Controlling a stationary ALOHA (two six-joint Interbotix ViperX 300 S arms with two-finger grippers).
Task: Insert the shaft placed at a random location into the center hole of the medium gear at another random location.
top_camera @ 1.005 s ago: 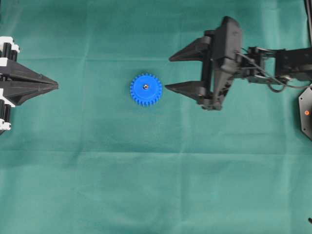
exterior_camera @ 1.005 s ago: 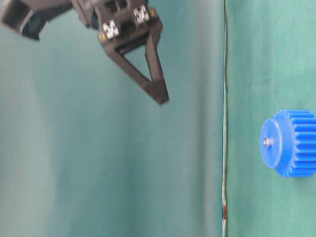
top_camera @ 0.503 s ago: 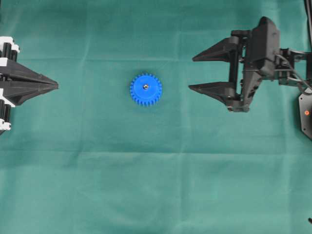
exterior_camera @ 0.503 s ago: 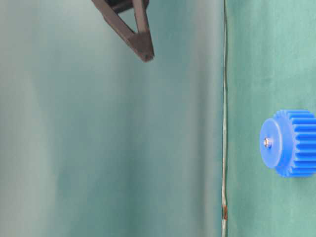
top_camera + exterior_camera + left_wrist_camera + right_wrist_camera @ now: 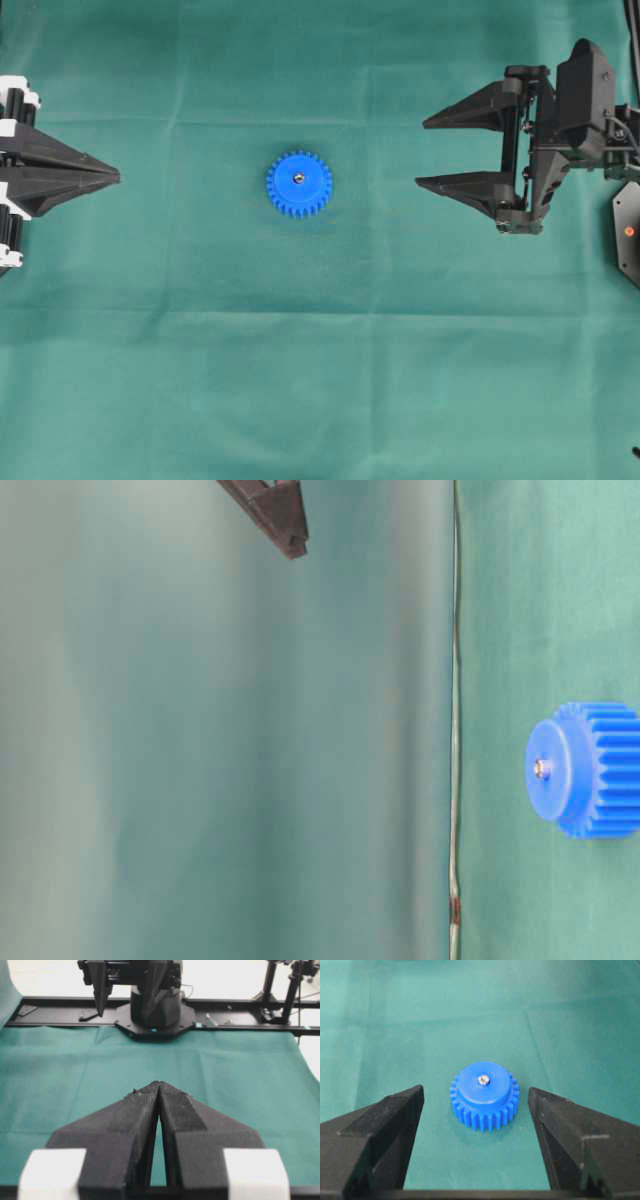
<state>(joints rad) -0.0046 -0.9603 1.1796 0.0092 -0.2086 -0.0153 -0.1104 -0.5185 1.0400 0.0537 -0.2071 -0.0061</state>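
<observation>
Medium gear (image 5: 299, 184): bright blue, lying flat on the green cloth (image 5: 300, 380), a little left of centre and above the middle in the overhead view; seen edge-on at the right side of the table-level view.
Shaft (image 5: 298, 177): only its shiny rounded end shows, standing in the center hole (image 5: 483, 1079) at the middle of the raised hub.
Right gripper (image 5: 420, 155): at the upper right of the overhead view, well apart from the gear, tips pointing toward it; jaws spread wide with nothing between them.
Right wrist view: the gear sits in the middle of the frame, between and beyond the two dark fingers (image 5: 385, 1125).
Left gripper (image 5: 116, 176): at the left edge of the overhead view, level with the gear; its fingertips (image 5: 165, 1094) are pressed together, holding nothing.
</observation>
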